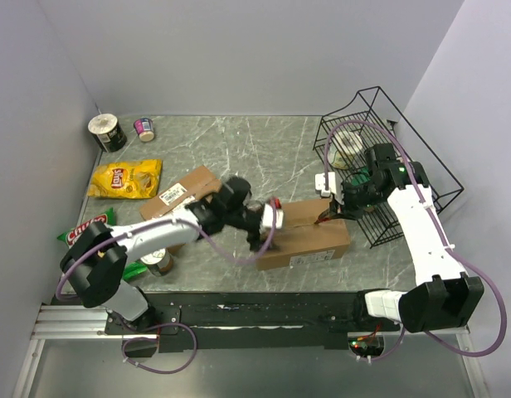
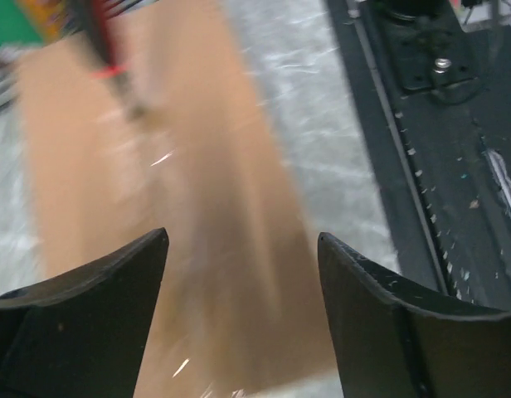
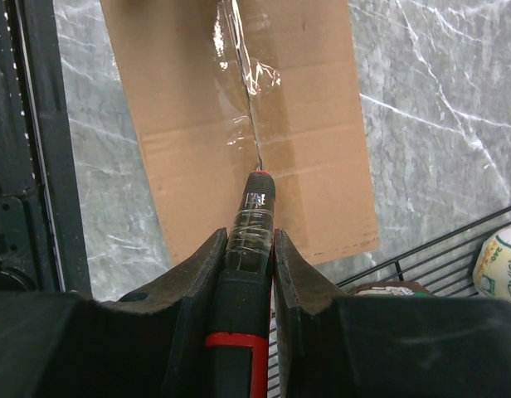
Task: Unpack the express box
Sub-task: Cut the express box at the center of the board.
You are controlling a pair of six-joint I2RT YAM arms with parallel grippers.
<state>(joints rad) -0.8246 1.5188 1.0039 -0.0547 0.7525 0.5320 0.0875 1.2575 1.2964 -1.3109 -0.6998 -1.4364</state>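
Lay's logo on yel. chip bag [image 1: 124,179], lbl on flat cardboard [image 1: 174,196] illegible

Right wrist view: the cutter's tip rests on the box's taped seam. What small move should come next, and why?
Probably draw the cutter slowly along the tape seam of the box: the right gripper is shut on it, tip on the seam, with glossy tape stretching ahead. The left gripper hangs open, bracing nothing.

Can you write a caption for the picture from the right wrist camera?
Right gripper holds a black-and-red tool, its tip at the taped seam of the cardboard box.
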